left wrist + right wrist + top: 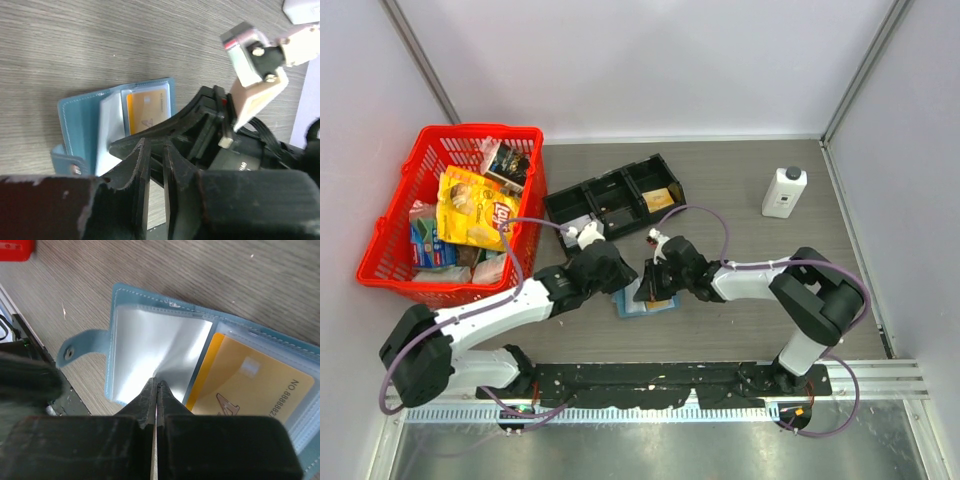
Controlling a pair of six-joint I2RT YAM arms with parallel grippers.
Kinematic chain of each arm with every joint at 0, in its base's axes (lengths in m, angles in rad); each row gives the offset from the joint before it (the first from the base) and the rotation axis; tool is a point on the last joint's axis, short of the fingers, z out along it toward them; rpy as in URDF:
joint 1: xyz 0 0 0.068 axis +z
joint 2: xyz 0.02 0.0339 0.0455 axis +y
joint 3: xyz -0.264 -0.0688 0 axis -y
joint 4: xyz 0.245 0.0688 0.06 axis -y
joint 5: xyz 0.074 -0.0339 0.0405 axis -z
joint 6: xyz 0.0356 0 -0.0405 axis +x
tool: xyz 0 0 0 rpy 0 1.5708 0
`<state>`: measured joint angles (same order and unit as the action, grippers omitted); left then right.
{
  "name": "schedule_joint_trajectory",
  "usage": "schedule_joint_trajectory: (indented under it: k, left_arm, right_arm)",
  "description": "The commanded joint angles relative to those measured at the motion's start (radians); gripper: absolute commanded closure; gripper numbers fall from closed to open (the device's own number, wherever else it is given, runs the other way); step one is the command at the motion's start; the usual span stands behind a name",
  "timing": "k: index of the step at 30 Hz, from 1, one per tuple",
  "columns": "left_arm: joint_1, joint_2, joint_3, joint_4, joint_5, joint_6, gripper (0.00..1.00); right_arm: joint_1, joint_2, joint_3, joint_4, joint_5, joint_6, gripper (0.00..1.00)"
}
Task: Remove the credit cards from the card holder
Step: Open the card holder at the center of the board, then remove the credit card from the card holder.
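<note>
While the open holder (165,302) lies at the middle of the desk (200,270), the right fingers (152,392) are pinched closed on its clear sleeve (155,345), seemingly so the orange card (250,385) beside it can be reached. How the left fingers (137,170) stand cannot be told.

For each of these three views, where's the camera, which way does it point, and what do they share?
Top external: above and behind the bases, looking down at the table; left gripper and right gripper both over the card holder.
Left wrist: on the left arm, facing down at the card holder's orange card; own fingers blur the bottom.
Right wrist: on the right arm, slanting down onto the card holder; own shut fingers bottom centre.
All three share the card holder.
</note>
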<state>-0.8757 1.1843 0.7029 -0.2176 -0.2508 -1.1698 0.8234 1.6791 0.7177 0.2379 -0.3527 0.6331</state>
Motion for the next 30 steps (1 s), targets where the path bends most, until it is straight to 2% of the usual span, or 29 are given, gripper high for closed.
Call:
schedule_joint_trajectory:
  k: [1,3,6,14,20,30]
  left_arm:
    - [0.006,0.081,0.044,0.066,-0.013,0.021,0.83]
    - [0.012,0.104,0.034,0.063,-0.015,0.028,0.89]
    - [0.029,0.132,0.0,0.095,0.004,0.061,0.91]
    - [0.06,0.146,-0.052,0.07,0.044,0.131,0.92]
    - [0.07,0.156,-0.094,0.089,0.08,0.134,0.92]
    - [0.076,0.156,-0.068,0.118,0.119,0.137,0.91]
  right_arm:
    - [-0.007,-0.061,-0.008,0.044,-0.009,0.03,0.99]
    - [-0.006,-0.073,-0.018,0.06,-0.015,0.059,0.99]
    - [-0.009,-0.094,-0.044,0.077,0.0,0.077,0.99]
    - [-0.035,-0.159,-0.017,-0.044,0.081,0.045,0.97]
    - [-0.144,-0.203,-0.047,-0.077,0.021,0.01,0.95]
    - [-0.205,-0.165,-0.073,-0.109,-0.015,-0.05,0.93]
